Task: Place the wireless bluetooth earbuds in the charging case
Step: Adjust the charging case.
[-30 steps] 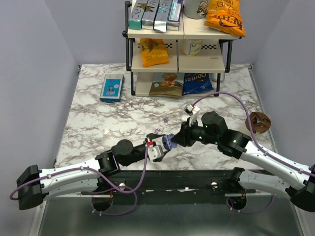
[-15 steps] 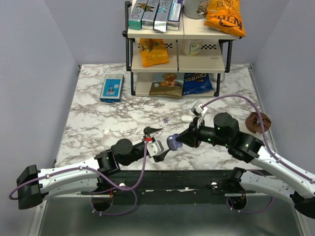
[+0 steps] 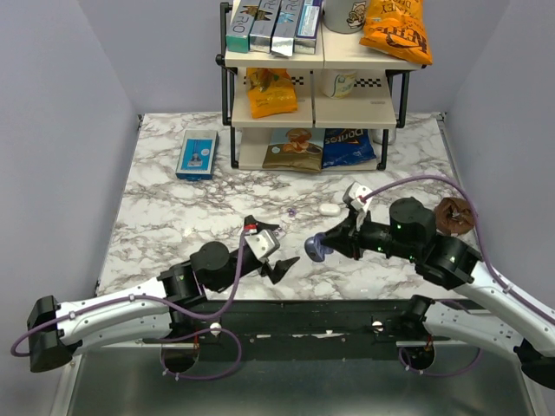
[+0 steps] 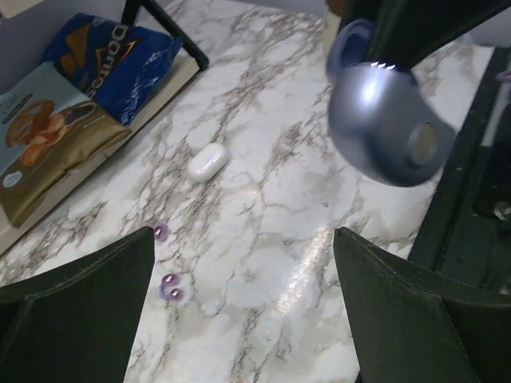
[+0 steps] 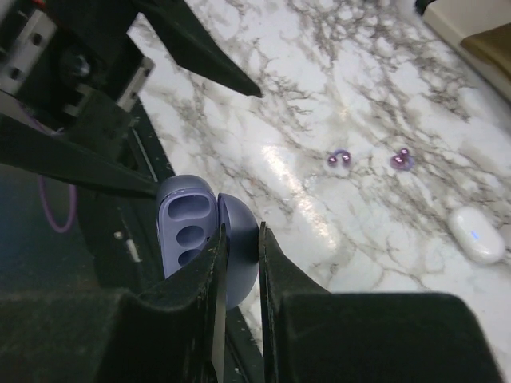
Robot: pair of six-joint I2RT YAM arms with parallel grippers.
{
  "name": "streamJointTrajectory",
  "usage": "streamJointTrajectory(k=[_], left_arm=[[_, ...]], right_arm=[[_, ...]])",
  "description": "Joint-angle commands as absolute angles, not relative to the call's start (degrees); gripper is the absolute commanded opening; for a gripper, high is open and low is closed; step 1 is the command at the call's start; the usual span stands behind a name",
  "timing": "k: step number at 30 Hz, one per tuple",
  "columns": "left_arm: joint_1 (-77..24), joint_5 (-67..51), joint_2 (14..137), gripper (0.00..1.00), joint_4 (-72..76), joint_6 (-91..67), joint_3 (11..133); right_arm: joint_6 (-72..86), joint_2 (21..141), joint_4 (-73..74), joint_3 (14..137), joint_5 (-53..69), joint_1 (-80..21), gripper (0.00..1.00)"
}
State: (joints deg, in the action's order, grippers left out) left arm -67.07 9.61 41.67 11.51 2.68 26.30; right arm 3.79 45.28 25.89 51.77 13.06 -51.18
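I am seeing the right gripper [image 5: 238, 247] pinching the charging case [image 5: 188, 223] between its fingers and holding it in the air over the near part of the marble table [image 3: 173, 199]. The case is sitting hinged open: glossy periwinkle blue, rounded, with dark wells showing inside. The left gripper [image 3: 269, 247] is hovering just beside it, spread wide and empty. Two purple earbuds [image 4: 160, 231] are lying on the marble near a white oval pod [image 4: 207, 162].
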Motion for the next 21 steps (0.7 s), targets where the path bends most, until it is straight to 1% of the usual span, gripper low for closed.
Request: streamJointTrajectory(k=[1,3,5,7,8,10,11,14,15,16,18,19,21], left_arm=[[-66.54,-1.47,38.06,0.99,7.22,-5.96,29.26],[-64.08,-5.86,39.89,0.99,5.55,-9.91,32.23],[-61.71,-12.89,41.91,0.99,3.78,-12.38,34.18],[-57.76,-18.69,45.78,0.99,3.25,-15.27,36.91],[-56.61,-24.12,47.01,0.99,3.43,-16.16,37.52],[-53.71,-27.4,49.04,0.99,5.78,-17.31,37.71],[-53.09,-27.25,48.78,0.99,7.98,-18.53,36.57],[-52.74,-19.62,44.14,0.99,18.78,-22.75,29.64],[-52.65,-19.51,41.42,0.99,21.16,-22.68,27.97],[-52.65,-21.25,40.18,0.99,27.36,-22.07,24.38],[-52.47,-25.38,39.99,0.99,30.58,-21.27,22.68],[-52.3,-27.84,41.12,0.99,26.41,-20.23,25.11],[-51.94,-32.67,45.93,0.97,23.65,-18.29,27.94]], right_arm=[[-7.99,40.0,24.35,50.19,5.38,-51.42,0.06],[-10.53,40.16,24.95,51.41,4.05,-51.33,0.04],[-11.34,41.48,27.93,54.92,4.74,-51.42,0.02],[-11.78,44.11,29.44,57.03,8.24,-51.33,0.01],[-12.04,44.9,30.31,58.26,9.04,-51.42,0.01],[-12.48,46.48,31.37,59.41,10.45,-51.42,0.01],[-12.74,46.76,32.25,60.2,10.37,-51.42,0.01],[-13.18,46.85,33.13,60.99,10.98,-51.68,0.01],[-13.27,46.67,33.13,61.08,11.25,-51.68,0.01],[-13.36,46.58,33.13,61.17,11.25,-51.77,0.01],[-14.23,46.93,34.01,61.52,11.6,-51.77,0.01],[-14.67,47.19,34.36,61.61,11.86,-52.03,0.01],[-15.81,48.16,34.54,61.52,11.25,-53.61,0.01]])
